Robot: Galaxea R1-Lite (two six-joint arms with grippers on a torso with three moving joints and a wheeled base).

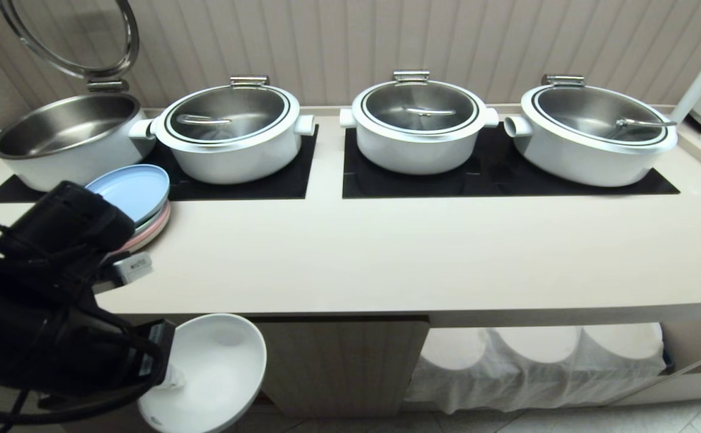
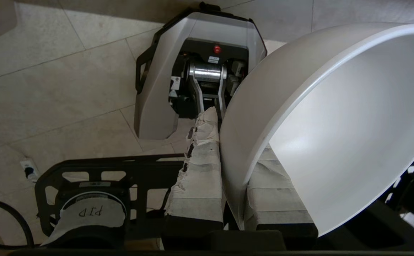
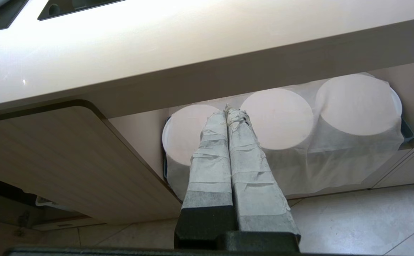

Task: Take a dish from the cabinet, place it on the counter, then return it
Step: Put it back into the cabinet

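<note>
My left gripper [image 1: 169,373] is shut on the rim of the dish [image 1: 212,373], a white bowl tilted on edge, held low at the left in front of the cabinet and below the counter [image 1: 416,252]. In the left wrist view the taped fingers [image 2: 199,170] pinch the wall of the dish [image 2: 334,124], one outside and one inside, with my left gripper [image 2: 233,142] above the floor. The cabinet's ribbed door [image 1: 341,361] is just to the right of the dish. My right gripper [image 3: 228,112] is shut and empty, parked low and facing under the counter edge [image 3: 157,46].
A stack of pastel plates [image 1: 136,195] sits on the counter's left part, close to my left arm. Behind are an open pot [image 1: 61,135] and lidded pots [image 1: 419,123] on black mats [image 1: 494,174]. Cloth-covered round stacks [image 1: 537,355] fill the open shelf. My own base [image 2: 196,71] is below.
</note>
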